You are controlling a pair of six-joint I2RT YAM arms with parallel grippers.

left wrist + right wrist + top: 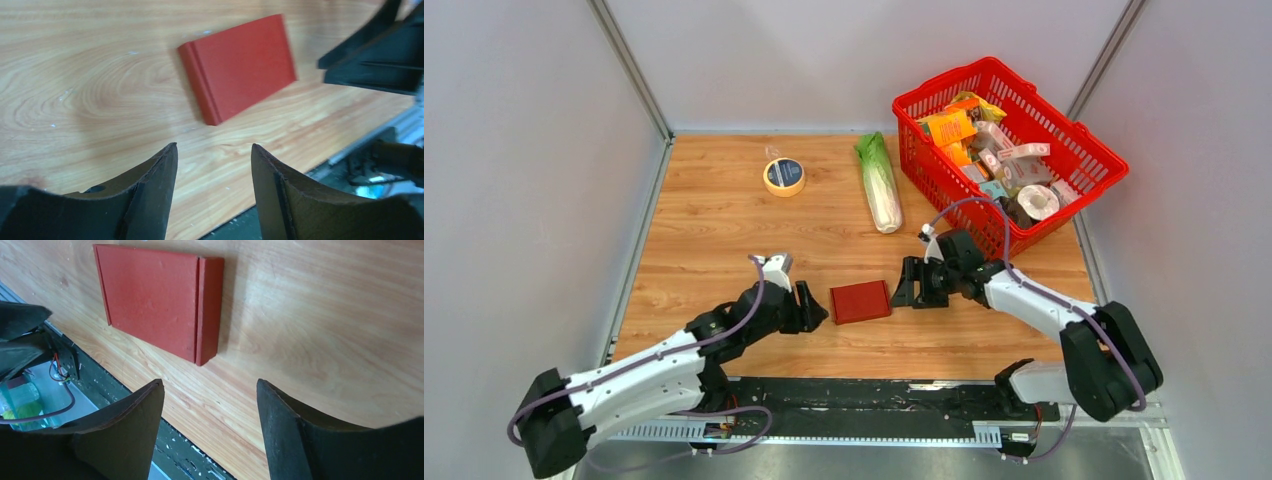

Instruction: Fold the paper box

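The paper box [860, 301] is a dark-red shallow rectangular block lying flat on the wooden table near the front edge. It also shows in the left wrist view [240, 67] and in the right wrist view [155, 302]. My left gripper [814, 308] is just left of the box, open and empty, its jaws apart over bare wood [214, 150]. My right gripper [904, 290] is just right of the box, open and empty [210, 385]. Neither gripper touches the box.
A red plastic mesh basket [1084, 150] full of packaged goods stands at the back right. A cabbage [879, 185] lies at the back middle. A roll of yellow tape [784, 176] lies at the back left. A black rail [874, 392] runs along the table's front edge.
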